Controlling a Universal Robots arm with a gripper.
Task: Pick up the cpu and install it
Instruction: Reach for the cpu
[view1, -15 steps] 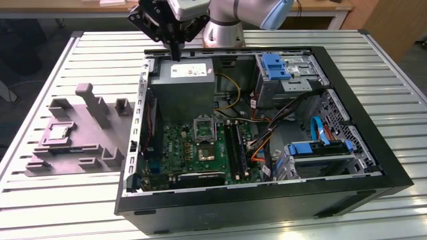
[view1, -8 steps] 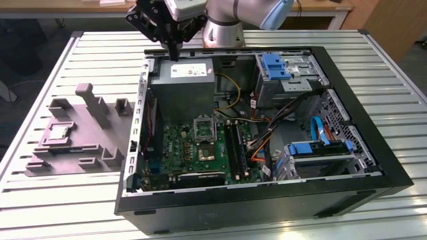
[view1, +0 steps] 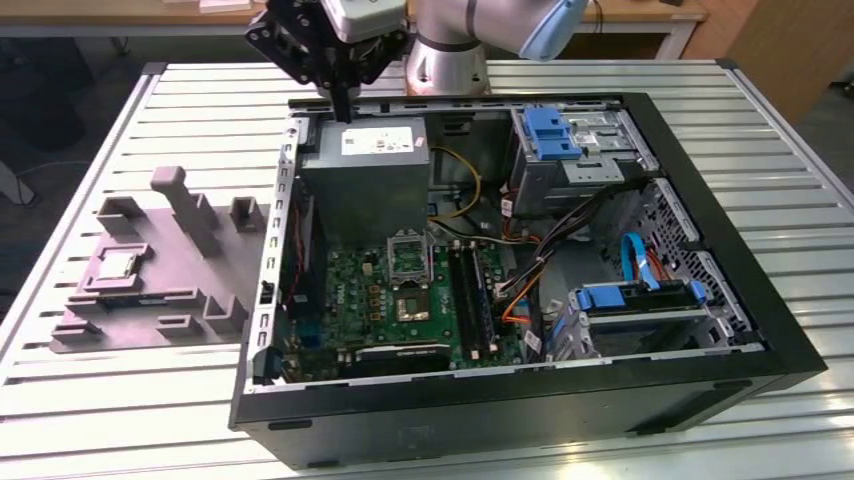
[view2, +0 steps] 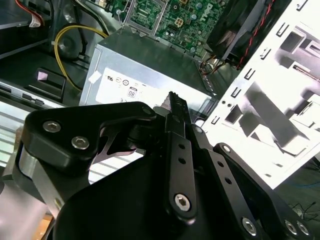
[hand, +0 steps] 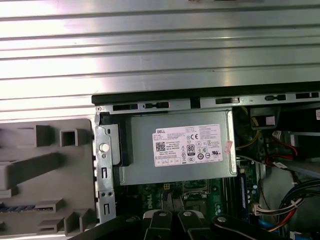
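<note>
I'm looking at a black sheet-metal computer case (view1: 534, 405) lying open on a ribbed aluminium table (view1: 147, 400). Inside, a boxy grey power supply (view1: 363, 178) with a white label sits above a green motherboard (view1: 380, 290) studded with small parts. Toward the exterior view's left, beside the case, there is a matte grey moulded holder (view1: 187, 295) with blocky ribs and pockets.

The gripper (view1: 344, 110), black and angular with bolted links, hangs in the upper middle of the exterior view, over the back edge of the power supply. In both wrist views its fingers (view2: 173, 107) read as pressed together into one thin blade, with nothing pinched and nothing touched.

The cpu (view1: 116, 263), a small flat silvery square, lies in a pocket of the holder at the exterior view's middle left, well apart from the gripper and outside the case.
</note>
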